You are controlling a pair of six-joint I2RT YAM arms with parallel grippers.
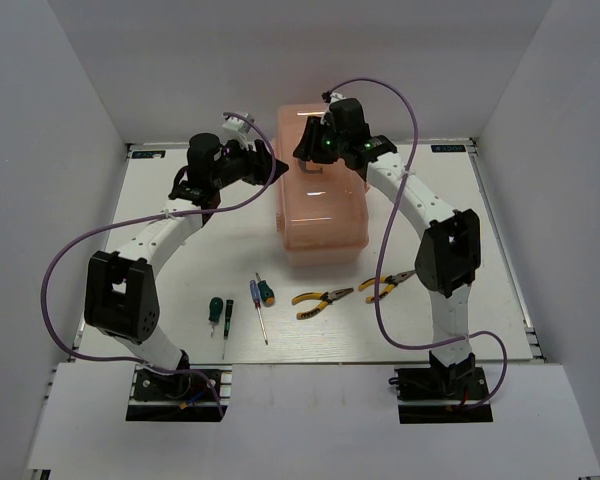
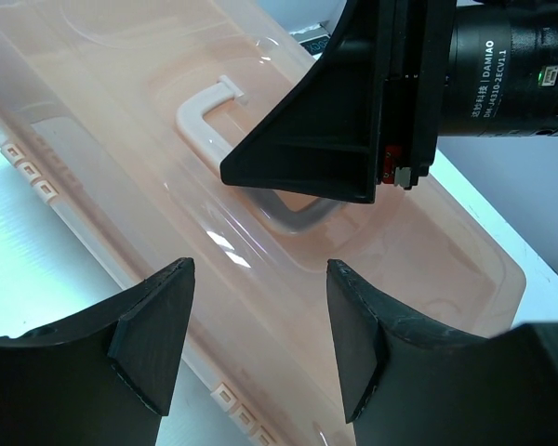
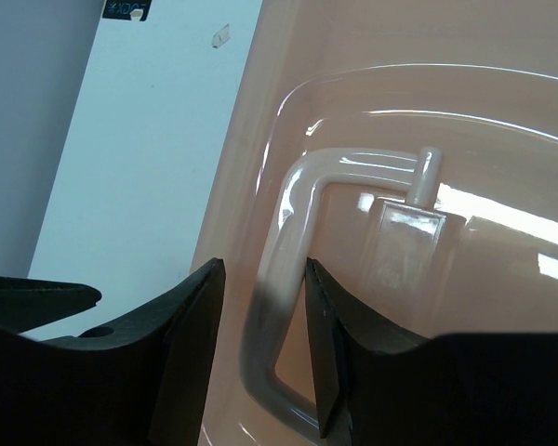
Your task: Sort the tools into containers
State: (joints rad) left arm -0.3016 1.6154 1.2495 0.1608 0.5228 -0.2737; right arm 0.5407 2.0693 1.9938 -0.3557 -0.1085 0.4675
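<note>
The peach-pink toolbox [image 1: 320,215] stands shut at the middle back of the table. My right gripper [image 1: 315,152] is open over its lid. In the right wrist view its fingers [image 3: 265,344] straddle the white lid handle [image 3: 284,269] with a gap on each side. My left gripper [image 1: 273,165] is open and empty at the box's left edge, its jaws [image 2: 260,344] over the lid [image 2: 149,186]. In front of the box lie the dark green screwdriver [image 1: 217,313], the blue screwdriver, the green one beside it and two yellow-handled pliers [image 1: 322,300] [image 1: 387,286].
White walls close the table on the left, right and back. My right gripper's black finger [image 2: 344,130] shows close above the handle [image 2: 209,111] in the left wrist view. Purple cables loop beside both arms.
</note>
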